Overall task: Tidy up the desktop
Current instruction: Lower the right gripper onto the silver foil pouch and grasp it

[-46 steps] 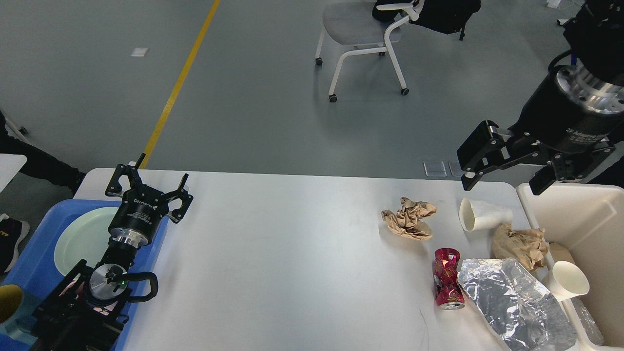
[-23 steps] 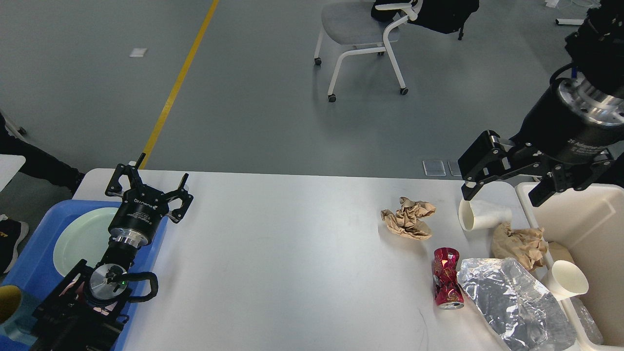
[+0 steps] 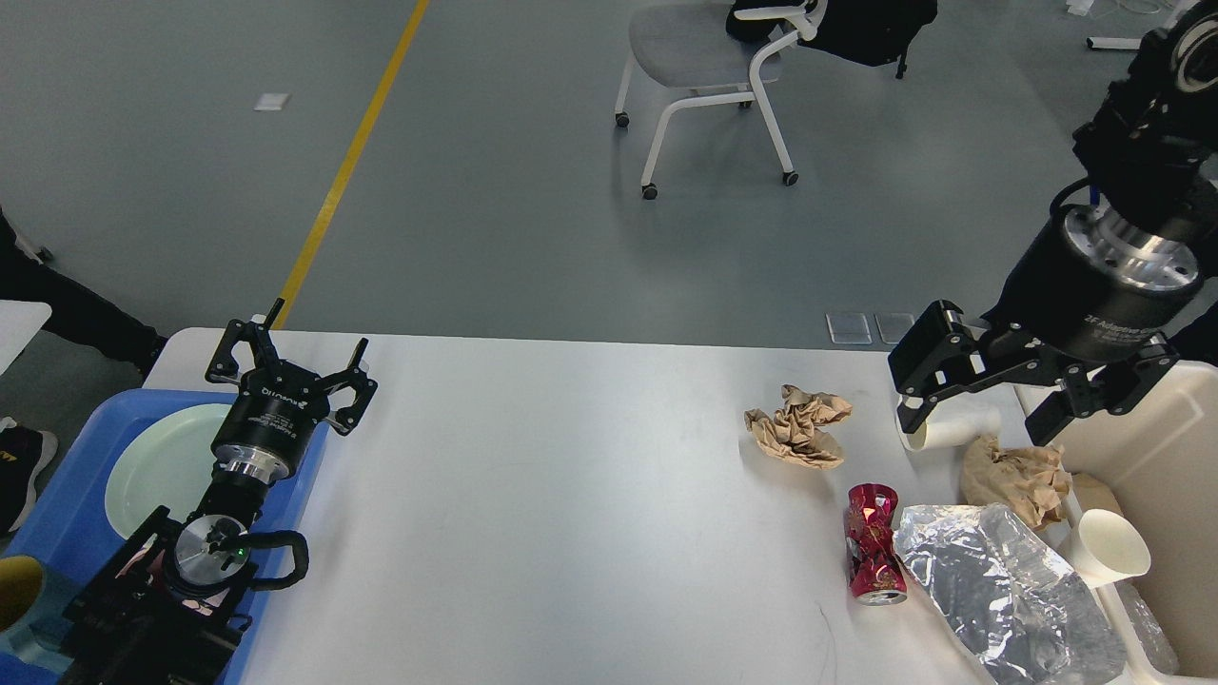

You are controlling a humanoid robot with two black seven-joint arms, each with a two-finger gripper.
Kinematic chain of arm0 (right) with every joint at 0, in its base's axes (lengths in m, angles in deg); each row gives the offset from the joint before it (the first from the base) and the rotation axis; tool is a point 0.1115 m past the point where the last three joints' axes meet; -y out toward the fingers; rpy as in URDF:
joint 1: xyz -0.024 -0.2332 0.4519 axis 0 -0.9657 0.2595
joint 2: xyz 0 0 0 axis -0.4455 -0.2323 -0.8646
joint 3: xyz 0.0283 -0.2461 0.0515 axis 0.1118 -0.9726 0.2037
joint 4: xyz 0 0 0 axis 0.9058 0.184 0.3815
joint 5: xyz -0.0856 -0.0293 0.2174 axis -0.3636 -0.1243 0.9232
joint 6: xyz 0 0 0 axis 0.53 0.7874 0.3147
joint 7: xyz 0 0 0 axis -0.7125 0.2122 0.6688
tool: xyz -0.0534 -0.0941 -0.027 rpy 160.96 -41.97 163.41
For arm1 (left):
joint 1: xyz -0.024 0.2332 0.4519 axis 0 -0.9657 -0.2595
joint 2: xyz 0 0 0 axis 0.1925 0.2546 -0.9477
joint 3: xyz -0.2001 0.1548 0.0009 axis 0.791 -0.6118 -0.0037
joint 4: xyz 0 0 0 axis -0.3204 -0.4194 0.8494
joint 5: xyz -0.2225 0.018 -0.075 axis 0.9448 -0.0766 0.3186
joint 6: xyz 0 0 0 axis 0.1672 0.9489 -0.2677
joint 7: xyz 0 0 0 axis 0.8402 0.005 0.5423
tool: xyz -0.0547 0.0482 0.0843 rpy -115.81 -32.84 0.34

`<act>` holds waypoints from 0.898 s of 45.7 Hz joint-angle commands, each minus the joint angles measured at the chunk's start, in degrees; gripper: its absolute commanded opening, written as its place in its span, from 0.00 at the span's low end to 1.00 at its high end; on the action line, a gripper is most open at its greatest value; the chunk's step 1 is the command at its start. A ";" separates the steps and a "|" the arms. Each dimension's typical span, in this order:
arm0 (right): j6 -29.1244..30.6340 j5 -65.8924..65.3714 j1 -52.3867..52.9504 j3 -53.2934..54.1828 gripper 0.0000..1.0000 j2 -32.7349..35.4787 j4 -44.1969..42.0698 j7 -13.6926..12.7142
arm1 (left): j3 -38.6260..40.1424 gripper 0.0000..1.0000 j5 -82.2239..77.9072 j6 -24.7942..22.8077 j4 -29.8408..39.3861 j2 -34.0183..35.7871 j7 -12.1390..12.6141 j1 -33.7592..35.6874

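The white desktop (image 3: 571, 495) fills the lower half of the head view. On its right side lie a crumpled brown paper ball (image 3: 797, 426), a crushed red can (image 3: 874, 557), a sheet of silver foil (image 3: 999, 590), a second brown paper wad (image 3: 1013, 476) and a white paper cup (image 3: 956, 428) on its side. My right gripper (image 3: 975, 425) is open, its fingers high above that cup. My left gripper (image 3: 309, 347) stands open and holds nothing at the desktop's far left, by the blue tray (image 3: 67, 533).
A cream-white bin (image 3: 1151, 428) sits at the right edge, with another white paper cup (image 3: 1104, 547) at its near rim. The blue tray holds a pale green plate (image 3: 152, 466). A yellow cup (image 3: 14, 590) is at the bottom left. Beyond the desk is a white chair (image 3: 704, 57).
My right gripper has come down and slightly toward me, still high above the lying cup. The left arm and the litter have not moved.
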 commanded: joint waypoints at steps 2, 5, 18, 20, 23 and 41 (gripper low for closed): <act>-5.17 -0.53 -7.76 0.20 0.93 0.60 0.03 -0.01 | 0.00 0.96 0.00 0.00 0.00 0.00 0.00 0.00; -7.89 -0.62 -10.84 0.20 0.93 0.86 0.03 -0.01 | 0.00 0.96 0.00 0.00 0.00 0.00 0.00 0.00; -19.76 -6.68 -25.69 2.13 0.93 0.51 -0.59 -0.01 | 0.00 0.96 0.00 0.00 0.00 0.00 0.00 0.00; -21.69 -8.26 -27.98 2.31 0.93 0.51 -0.59 0.08 | 0.00 0.96 0.00 0.00 0.00 0.00 0.00 0.00; -24.42 -10.90 -31.49 3.10 0.93 0.34 -0.59 0.08 | 0.00 0.96 0.00 0.00 0.00 0.00 0.00 0.00; -44.01 -29.18 -47.76 6.53 0.90 -1.77 -1.29 0.17 | 0.00 0.96 0.00 0.00 0.00 0.00 0.00 0.00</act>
